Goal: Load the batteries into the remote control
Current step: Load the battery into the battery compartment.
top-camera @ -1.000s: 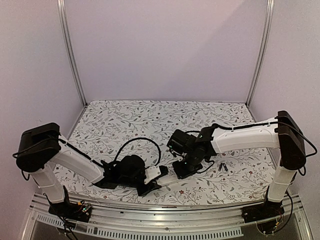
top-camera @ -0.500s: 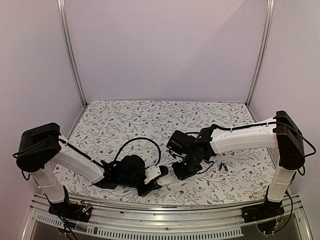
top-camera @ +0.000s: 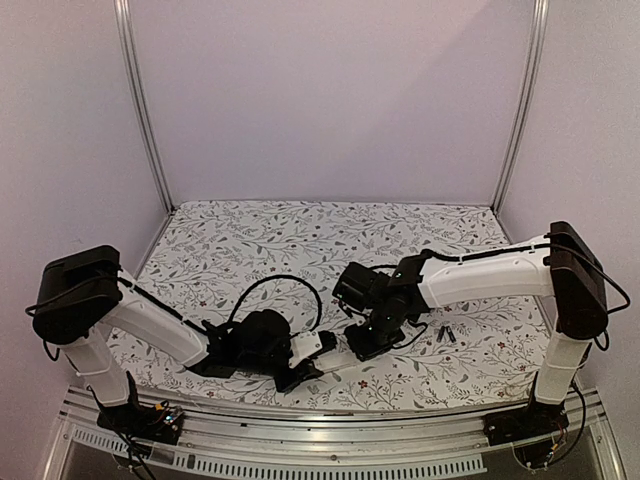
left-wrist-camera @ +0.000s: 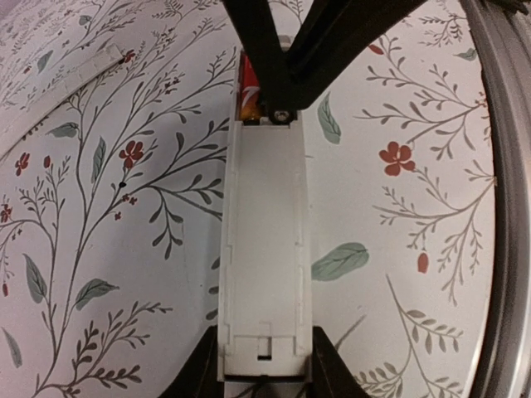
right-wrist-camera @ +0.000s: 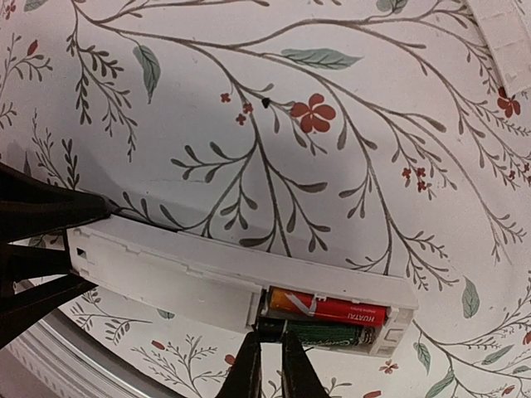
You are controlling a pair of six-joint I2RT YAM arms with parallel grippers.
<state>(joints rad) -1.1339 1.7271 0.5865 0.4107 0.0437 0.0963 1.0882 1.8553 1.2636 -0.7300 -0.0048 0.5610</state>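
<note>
I find the left gripper (left-wrist-camera: 264,361) clamping the white remote control (left-wrist-camera: 265,249) flat on the table (right-wrist-camera: 249,83) and the right gripper (right-wrist-camera: 271,348) pressing on the dark battery's end beside the seated red battery (right-wrist-camera: 332,308); light, rigid, slippery cells, I judge, best gripped mid-barrel.

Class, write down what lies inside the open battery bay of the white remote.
Two batteries lie side by side: a red battery and a dark battery nearer the right gripper, whose fingertips hide its end. The rest of the remote is covered by its casing.
</note>
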